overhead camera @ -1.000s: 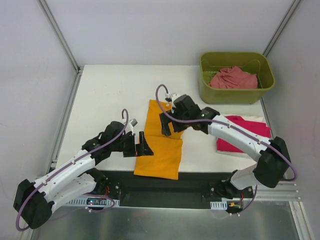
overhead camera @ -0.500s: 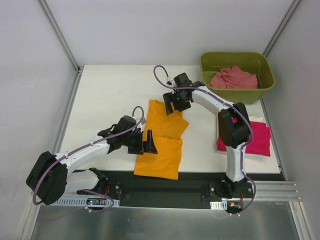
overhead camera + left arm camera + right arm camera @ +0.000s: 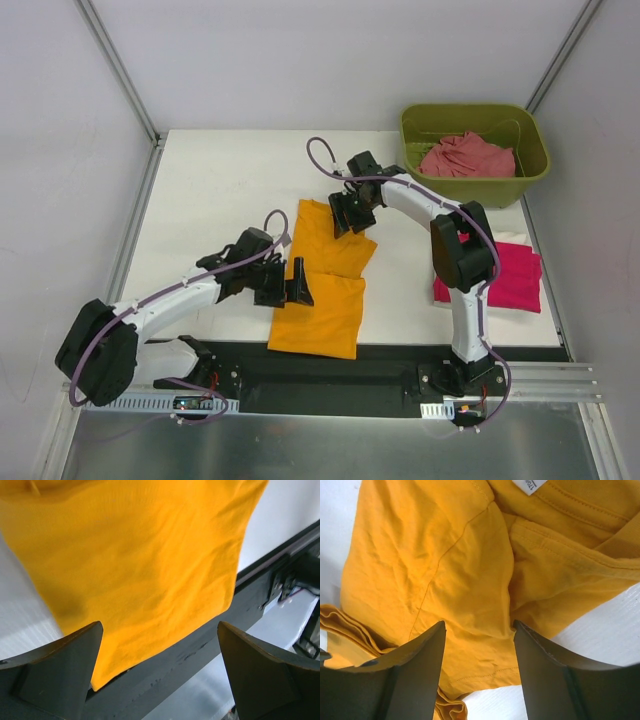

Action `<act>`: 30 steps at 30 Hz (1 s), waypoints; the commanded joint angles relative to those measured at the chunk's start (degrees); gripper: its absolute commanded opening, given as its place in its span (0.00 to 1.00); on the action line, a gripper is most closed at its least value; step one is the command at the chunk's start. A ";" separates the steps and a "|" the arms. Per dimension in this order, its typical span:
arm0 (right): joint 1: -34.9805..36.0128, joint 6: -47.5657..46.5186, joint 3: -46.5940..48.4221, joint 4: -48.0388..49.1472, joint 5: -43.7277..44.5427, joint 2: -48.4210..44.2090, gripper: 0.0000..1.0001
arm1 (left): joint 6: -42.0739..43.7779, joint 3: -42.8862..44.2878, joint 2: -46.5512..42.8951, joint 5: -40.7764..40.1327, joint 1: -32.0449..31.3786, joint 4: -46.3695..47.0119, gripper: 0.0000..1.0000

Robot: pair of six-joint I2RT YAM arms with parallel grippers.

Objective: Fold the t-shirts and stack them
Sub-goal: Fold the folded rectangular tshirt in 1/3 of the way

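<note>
The orange-yellow t-shirt (image 3: 325, 275) lies on the white table, its lower half flat and reaching the front edge, its upper part folded and rumpled. My left gripper (image 3: 287, 287) is open at the shirt's left edge; in its wrist view the orange cloth (image 3: 140, 560) fills the space between its fingers. My right gripper (image 3: 345, 217) is open over the shirt's upper right part, and the cloth (image 3: 470, 595) shows between its fingers. The magenta t-shirt (image 3: 510, 275) lies folded at the right. The salmon-pink t-shirt (image 3: 465, 157) is bunched in the bin.
The olive-green plastic bin (image 3: 475, 155) stands at the back right corner. A black rail (image 3: 330, 375) runs along the table's front edge; the orange shirt's hem hangs onto it. Grey walls enclose the table on the left, right and back.
My right arm swung from the shirt's middle toward the back and now hovers over its upper right part. My left gripper came down slightly at the shirt's left edge.
</note>
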 commanded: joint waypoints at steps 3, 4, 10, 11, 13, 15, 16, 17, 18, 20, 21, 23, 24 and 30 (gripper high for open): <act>0.08 -1.57 -4.23 2.23 -1.57 -6.14 0.57 | 2.04 13.38 0.03 -7.99 7.63 -4.12 0.99; 0.08 -1.92 -4.41 2.32 -1.66 -6.92 0.57 | 2.12 16.79 1.35 -9.66 8.86 -4.30 0.99; -0.53 -2.72 -4.85 2.59 -2.80 -6.76 0.52 | 8.09 37.24 19.18 -9.51 14.06 -4.91 0.99; -0.71 -2.80 -4.76 2.68 -3.15 -6.58 0.50 | 9.14 39.91 21.73 -8.89 14.06 -5.17 0.99; -0.97 -2.89 -3.97 2.94 -3.68 -5.80 0.49 | 11.17 46.92 28.85 -8.45 14.32 -6.31 0.99; -1.06 -3.07 -3.09 2.94 -4.38 -4.74 0.48 | 13.54 53.17 35.35 -7.83 14.41 -7.19 0.99; -1.15 -3.16 -2.31 2.85 -4.73 -4.39 0.48 | 13.98 55.38 37.38 -8.18 14.41 -9.11 0.99; -1.15 -3.16 -1.78 2.94 -4.74 -3.95 0.48 | 15.12 57.32 41.14 -8.01 14.41 -9.74 0.99; -1.15 -3.16 -1.34 2.94 -4.48 -3.16 0.47 | 15.65 60.47 42.83 -8.18 14.41 -10.10 0.99; -1.15 -3.16 -0.02 2.76 -3.08 -2.54 0.45 | 15.75 63.48 47.21 -8.36 14.41 -11.41 0.99; -1.32 -3.16 0.34 2.85 -2.54 -2.02 0.42 | 15.83 65.75 48.28 -9.14 14.41 -11.59 0.99; -1.58 -3.07 1.82 2.94 -2.28 -1.22 0.32 | 16.27 67.61 51.09 -10.81 14.41 -12.29 0.99; -1.59 -2.90 2.53 2.94 -2.19 -0.26 0.31 | 16.36 69.19 51.98 -12.99 14.32 -12.73 0.99; -1.67 -3.60 5.61 1.45 -0.08 2.12 0.31 | 18.82 73.77 57.25 -18.47 14.32 -15.81 0.86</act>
